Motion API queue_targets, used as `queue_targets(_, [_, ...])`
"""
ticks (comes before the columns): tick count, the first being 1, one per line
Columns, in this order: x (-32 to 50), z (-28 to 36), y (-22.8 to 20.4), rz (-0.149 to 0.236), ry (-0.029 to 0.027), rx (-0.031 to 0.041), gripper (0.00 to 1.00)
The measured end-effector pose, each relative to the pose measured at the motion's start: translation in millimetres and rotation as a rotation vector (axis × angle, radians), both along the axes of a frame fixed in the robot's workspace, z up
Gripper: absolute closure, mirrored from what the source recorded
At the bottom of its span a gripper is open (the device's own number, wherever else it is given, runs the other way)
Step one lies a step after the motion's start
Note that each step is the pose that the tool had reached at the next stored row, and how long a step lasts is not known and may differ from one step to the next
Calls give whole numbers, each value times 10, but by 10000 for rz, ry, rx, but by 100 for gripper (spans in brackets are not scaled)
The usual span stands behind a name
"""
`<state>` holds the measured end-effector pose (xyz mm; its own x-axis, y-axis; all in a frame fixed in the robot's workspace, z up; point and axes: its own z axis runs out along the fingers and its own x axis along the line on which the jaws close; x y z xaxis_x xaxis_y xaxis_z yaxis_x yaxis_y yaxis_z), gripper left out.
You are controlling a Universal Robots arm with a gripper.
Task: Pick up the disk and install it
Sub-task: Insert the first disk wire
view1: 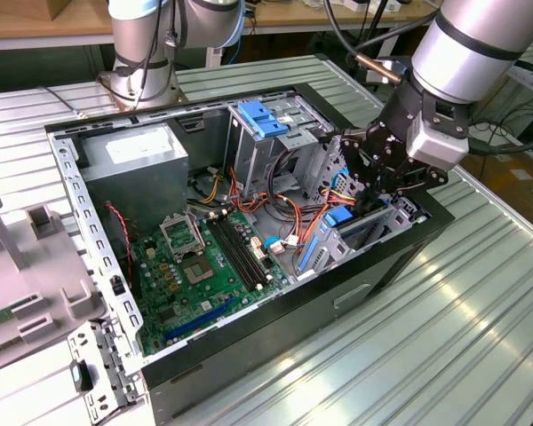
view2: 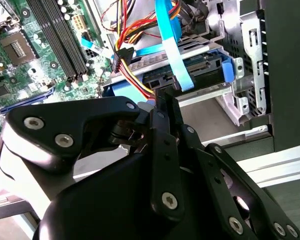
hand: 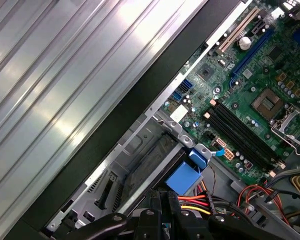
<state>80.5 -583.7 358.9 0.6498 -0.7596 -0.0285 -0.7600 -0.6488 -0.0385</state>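
Note:
The disk (view2: 206, 68), a dark drive in a bright blue carrier, lies in the metal drive bay (view2: 250, 60) at the corner of the open computer case (view1: 275, 302). A flat blue cable (view2: 169, 35) and a red, yellow and black wire bundle (view2: 132, 75) run to its end. My gripper (view2: 162, 97) is nearly shut, with its black fingertips close together right at the disk's near edge and something thin pinched between them. In the exterior view the gripper (view1: 364, 191) reaches down into the case at the exterior view's right. In the first wrist view the fingertips (hand: 159, 200) sit just beside a blue plastic piece (hand: 185, 177).
The green motherboard (view1: 195, 266) with dark memory slots (view2: 65, 40) fills the case floor. A grey power supply (view1: 133, 164) stands at the back left, and a blue latch (view1: 262, 120) tops the upper drive cage. The ribbed metal table (view1: 444, 328) surrounds the case. A grey slotted tray (view1: 27, 275) lies at the exterior view's left.

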Motion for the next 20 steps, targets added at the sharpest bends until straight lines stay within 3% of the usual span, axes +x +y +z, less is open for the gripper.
queue_targets(6, [-1, 0, 0, -112, 0, 1, 83])
queue_targets(20, [-1, -4, 0, -1475, 0, 0, 83])
